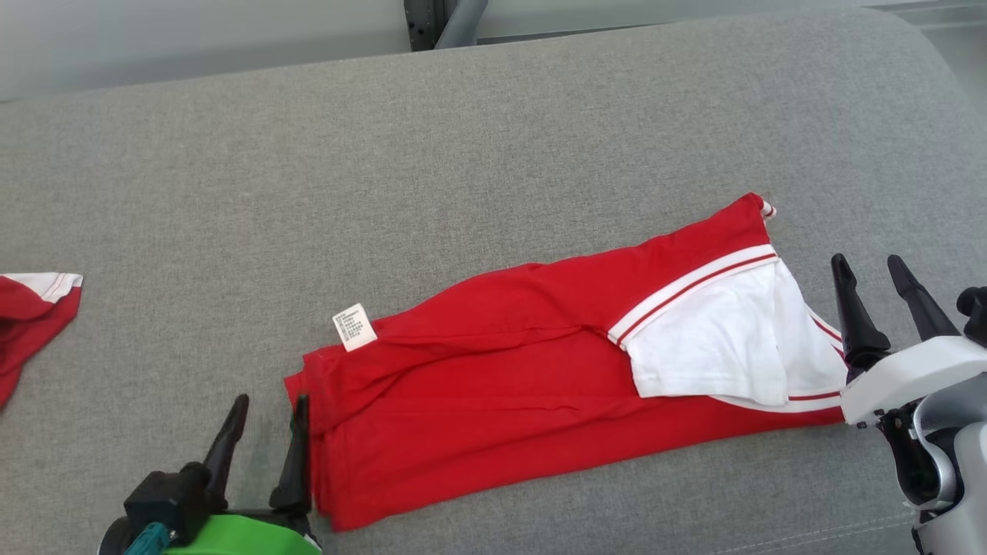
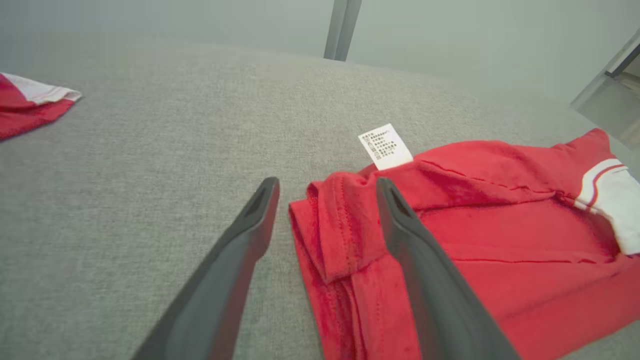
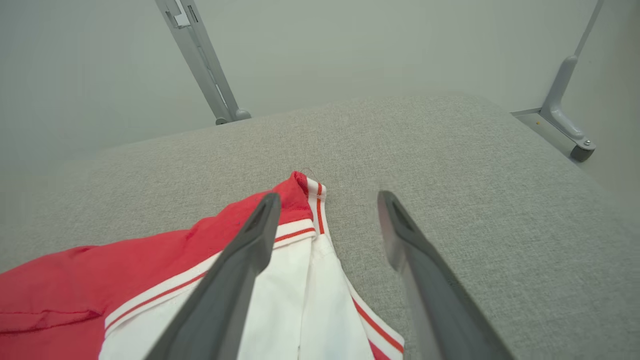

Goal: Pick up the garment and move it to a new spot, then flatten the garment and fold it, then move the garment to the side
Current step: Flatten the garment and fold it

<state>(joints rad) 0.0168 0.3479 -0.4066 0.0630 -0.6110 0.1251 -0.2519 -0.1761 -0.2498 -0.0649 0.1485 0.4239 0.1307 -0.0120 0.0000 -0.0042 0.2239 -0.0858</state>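
Garment (image 1: 493, 401) in red, with a white sleeve (image 1: 717, 347) and striped trim, lies as a long, narrow band on a grey padded surface (image 1: 493, 154), running from the near left toward the far right in the head view. Its layers are stacked along the near edge, and a white care label (image 1: 354, 327) pokes out at the far edge near the hem end. The left gripper (image 1: 272, 401) sits at that hem end with its fingers spread wide and nothing between them. In the left wrist view one finger hangs over the stacked red edge and the other over bare grey fabric. The right gripper (image 1: 867, 260) waits just beside the white sleeve end, its fingers equally wide apart and empty. In its own wrist view one finger crosses the striped trim while the other stands over the bare surface. A second red-and-white cloth (image 1: 31, 308) lies well apart at the left edge.

By the look of it, folding is the step in hand: the lengthwise fold appears made, while the band looks too long to count as finished. The next move probably calls for each gripper to close on every layer at its own end, then carry one end over the other. A pinch that catches the top layer alone could pull the stack open. Moving the garment aside is not yet done.
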